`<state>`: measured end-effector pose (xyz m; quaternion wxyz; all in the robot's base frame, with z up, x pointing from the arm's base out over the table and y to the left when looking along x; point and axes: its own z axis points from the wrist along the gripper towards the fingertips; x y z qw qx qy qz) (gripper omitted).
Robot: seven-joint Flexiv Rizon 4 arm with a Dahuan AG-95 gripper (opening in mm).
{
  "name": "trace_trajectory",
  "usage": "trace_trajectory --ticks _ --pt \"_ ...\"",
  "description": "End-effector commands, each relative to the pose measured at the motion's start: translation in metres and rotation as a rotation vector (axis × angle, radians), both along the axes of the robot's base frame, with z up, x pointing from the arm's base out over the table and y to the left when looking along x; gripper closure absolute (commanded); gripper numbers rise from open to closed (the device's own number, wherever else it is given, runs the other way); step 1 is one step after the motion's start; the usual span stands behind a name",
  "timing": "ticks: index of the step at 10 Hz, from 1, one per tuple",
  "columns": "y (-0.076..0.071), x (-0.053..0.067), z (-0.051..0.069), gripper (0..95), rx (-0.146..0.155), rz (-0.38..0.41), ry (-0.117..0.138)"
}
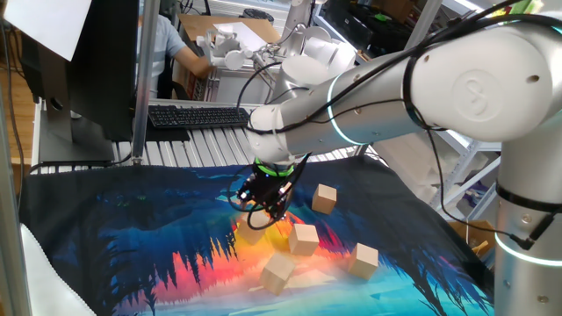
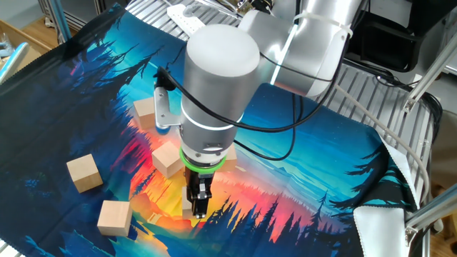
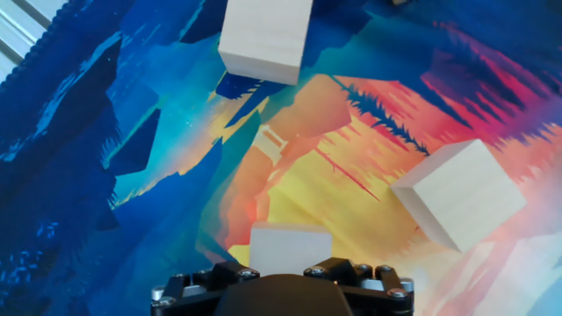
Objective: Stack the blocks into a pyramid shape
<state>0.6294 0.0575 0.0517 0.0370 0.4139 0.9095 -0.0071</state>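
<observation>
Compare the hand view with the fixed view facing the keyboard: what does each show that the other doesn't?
Hand view only: a close view from above of the block right beneath the hand. Keyboard-side view only: the arm, the gripper's cables hiding part of that block, the keyboard, and four other blocks, against two in the hand view. Both: the painted cloth and loose, unstacked blocks.

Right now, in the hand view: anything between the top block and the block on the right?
Nothing but bare printed cloth between the top block and the right block, as the hand view shows. A third block sits lower, off that line.
</observation>
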Motion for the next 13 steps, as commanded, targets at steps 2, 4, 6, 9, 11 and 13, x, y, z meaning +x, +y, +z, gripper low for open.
trace_trajectory --ticks 2,4,6,9,11,13 --pt "0.000 0.001 -0.011 38.0 0.002 0.005 -0.013" --pt "0.000 0.001 -0.017 38.0 0.003 0.012 -0.016" --pt "0.000 0.000 -0.017 76.0 0.001 0.029 -0.014" --pt "0.000 -0.003 -0.010 95.0 -0.001 0.091 0.000" --pt "-0.004 -0.007 0.000 95.0 -0.004 0.148 0.015" --pt "-0.011 -0.012 0.002 95.0 -0.012 0.211 0.021"
